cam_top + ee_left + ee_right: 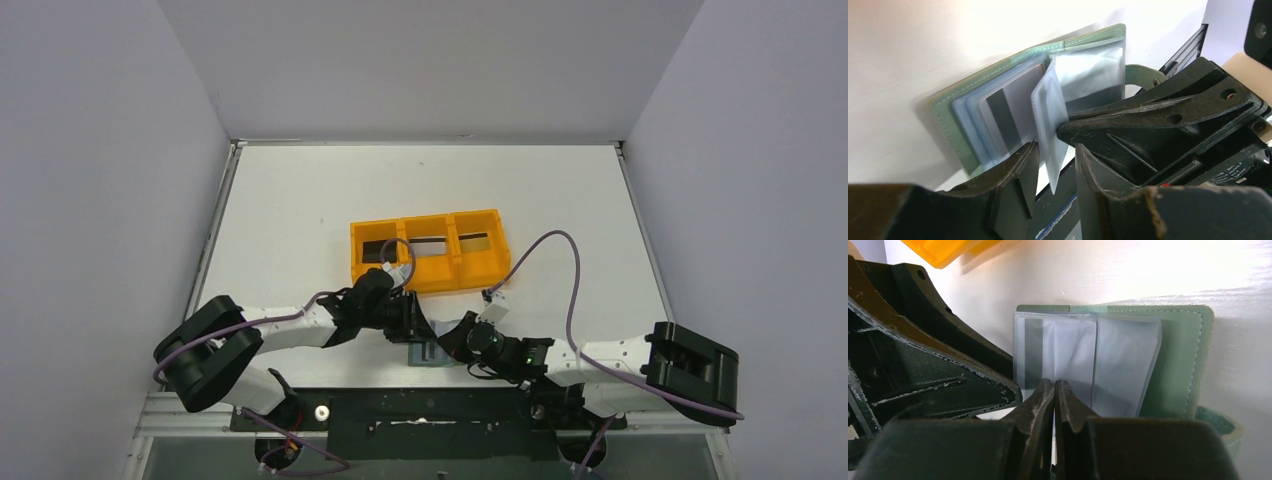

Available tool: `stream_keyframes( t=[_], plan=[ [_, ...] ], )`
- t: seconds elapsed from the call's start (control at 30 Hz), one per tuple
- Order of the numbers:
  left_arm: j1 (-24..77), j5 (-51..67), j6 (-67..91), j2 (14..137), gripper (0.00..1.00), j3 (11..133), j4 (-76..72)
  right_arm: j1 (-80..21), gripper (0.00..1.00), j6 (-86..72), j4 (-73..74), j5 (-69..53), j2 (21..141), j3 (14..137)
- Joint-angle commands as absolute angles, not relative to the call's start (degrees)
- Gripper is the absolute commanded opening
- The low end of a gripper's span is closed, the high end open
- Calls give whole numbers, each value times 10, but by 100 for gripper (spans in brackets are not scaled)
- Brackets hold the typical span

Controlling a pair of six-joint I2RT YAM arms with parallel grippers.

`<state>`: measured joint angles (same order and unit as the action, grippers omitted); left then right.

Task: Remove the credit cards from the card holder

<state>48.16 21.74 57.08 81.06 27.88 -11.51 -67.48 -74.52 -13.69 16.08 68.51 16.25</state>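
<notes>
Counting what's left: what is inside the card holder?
Clear sleeves and one grey card with a dark stripe. Sleeves beneath, and any cards there, are covered.

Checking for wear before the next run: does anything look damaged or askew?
A clear sleeve of the card holder stands up, curled, between the open left gripper's fingers. The left gripper's black finger edges are chipped pale.

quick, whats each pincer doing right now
left pincer: open, with a clear sleeve of the card holder hanging in the gap
right pincer: shut on a sleeve of the card holder
</notes>
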Motion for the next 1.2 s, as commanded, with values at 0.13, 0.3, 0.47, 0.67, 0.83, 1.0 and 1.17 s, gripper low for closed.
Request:
stream_keyframes(
  t=[0.13,0.3,0.47,0.67,0.83,1.0,1.17],
  plan=[
    [504,221,573,845,21,324,-181,-672,5,-761,-163,192,658,152],
    [504,194,569,845,5,323,-157,-672,18,-746,-118,195,630,168],
    [504,163,548,823,0,318,-103,-675,38,-739,-22,218,596,202],
    [501,119,511,770,0,331,2,-676,45,-727,78,238,576,246],
    [497,98,487,742,0,348,82,-676,47,-730,140,258,586,280],
    [497,67,474,731,0,372,153,-674,47,-724,146,245,614,292],
    [500,48,466,744,0,415,196,-671,47,-737,143,230,660,300]
  ],
)
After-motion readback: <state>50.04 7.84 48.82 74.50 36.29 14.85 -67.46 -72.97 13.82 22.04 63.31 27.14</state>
